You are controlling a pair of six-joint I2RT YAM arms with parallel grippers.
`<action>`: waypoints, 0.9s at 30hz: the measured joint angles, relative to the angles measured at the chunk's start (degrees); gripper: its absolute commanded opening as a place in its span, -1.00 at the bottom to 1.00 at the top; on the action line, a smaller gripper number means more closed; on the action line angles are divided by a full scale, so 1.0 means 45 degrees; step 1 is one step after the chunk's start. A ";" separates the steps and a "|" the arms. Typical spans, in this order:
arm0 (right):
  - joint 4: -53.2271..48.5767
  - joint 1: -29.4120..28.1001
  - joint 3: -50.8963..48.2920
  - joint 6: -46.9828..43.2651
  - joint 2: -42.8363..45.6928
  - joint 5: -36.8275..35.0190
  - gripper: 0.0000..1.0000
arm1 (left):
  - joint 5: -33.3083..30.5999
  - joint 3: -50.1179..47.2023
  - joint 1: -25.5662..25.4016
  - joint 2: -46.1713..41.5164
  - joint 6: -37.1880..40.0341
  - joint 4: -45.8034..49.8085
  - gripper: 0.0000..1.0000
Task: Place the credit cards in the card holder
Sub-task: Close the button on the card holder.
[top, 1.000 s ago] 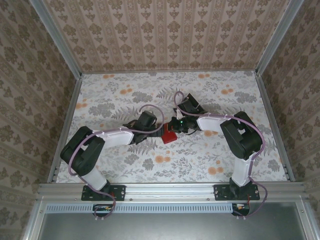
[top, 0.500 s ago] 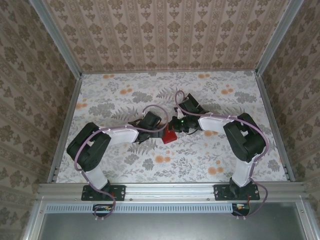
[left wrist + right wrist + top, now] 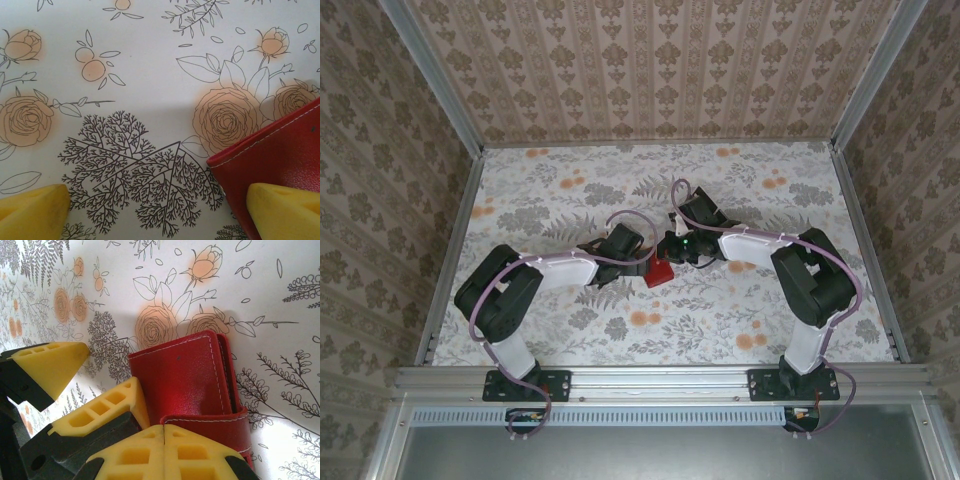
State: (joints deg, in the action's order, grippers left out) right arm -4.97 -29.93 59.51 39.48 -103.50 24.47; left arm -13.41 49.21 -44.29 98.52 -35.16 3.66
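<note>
1. The small red leather-like rectangular card holder [image 3: 185, 380] is seen closed and held tilted above the floral-patterned table [image 3: 550, 200], near its middle, between the two hands.
2. White stitching is seen along the card holder's edges, and a red strap [image 3: 210, 426] is wrapped across its near end.
3. Thin dark layers [image 3: 226, 375] are visible between the red covers along one long edge. Whether these are cards cannot be told.
4. The right hand [image 3: 164, 440] is held low over the strap end of the card holder. Its yellow fingers [image 3: 132, 457] are pressed together with the strap end most likely gripped between them.
5. The left hand [image 3: 155, 215] is lowered towards the table from the opposite side, with its yellow fingers [image 3: 32, 210] spread wide apart.
6. One left finger is placed against the card holder's edge, overlapping its corner in the left wrist view. The other is set well aside over bare table.
7. In the top view, both arms are bent inward from their bases, so that the hands meet at the card holder [image 3: 660, 272].
</note>
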 measured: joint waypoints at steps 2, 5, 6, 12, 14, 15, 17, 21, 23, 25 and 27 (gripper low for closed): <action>0.0005 -0.0039 0.0000 0.0000 -0.0024 0.0000 -1.00 | -0.0015 0.0000 0.0005 0.0000 0.0000 0.0000 1.00; 0.0015 -0.0107 0.0000 0.0000 -0.0160 0.0000 -1.00 | -0.0024 0.0000 0.0000 0.0000 0.0000 -0.0005 1.00; 0.0015 -0.0117 0.0000 0.0000 -0.0219 0.0000 -1.00 | -0.0024 0.0000 0.0000 0.0000 0.0000 -0.0005 0.99; 0.0121 -0.0136 0.0000 0.0000 -0.0617 0.0039 -1.00 | -0.0024 0.0000 0.0000 0.0000 0.0000 -0.0005 1.00; 0.0155 -0.0136 0.0000 0.0000 -0.0636 0.0053 -1.00 | -0.0024 0.0000 0.0000 0.0000 0.0000 -0.0005 1.00; 0.0170 -0.0136 0.0000 0.0000 -0.0656 0.0058 -1.00 | -0.0024 0.0000 0.0000 0.0000 0.0000 -0.0005 1.00; 0.0219 -0.0136 0.0000 0.0000 -0.0670 0.0063 -1.00 | -0.0024 0.0000 0.0000 0.0000 0.0000 -0.0005 1.00; 0.0233 -0.0136 0.0000 0.0000 -0.0685 0.0063 -1.00 | -0.0024 0.0000 0.0000 0.0000 0.0000 -0.0005 1.00; 0.0233 -0.0136 0.0000 0.0000 -0.0685 0.0063 -1.00 | -0.0029 0.0000 0.0000 0.0000 0.0000 -0.0010 1.00; 0.0262 -0.0136 -0.0029 -0.0005 -0.0685 0.0063 -1.00 | -0.0029 0.0000 0.0000 0.0000 0.0000 -0.0005 1.00; 0.0364 -0.0136 -0.0092 0.0000 -0.0685 0.0063 -1.00 | -0.0029 0.0000 0.0000 0.0000 0.0000 -0.0005 1.00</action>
State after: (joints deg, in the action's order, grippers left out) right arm -3.33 -30.55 59.09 39.48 -106.59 24.75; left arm -13.54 49.21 -44.29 98.52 -35.16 3.64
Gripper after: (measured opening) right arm 0.068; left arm 0.997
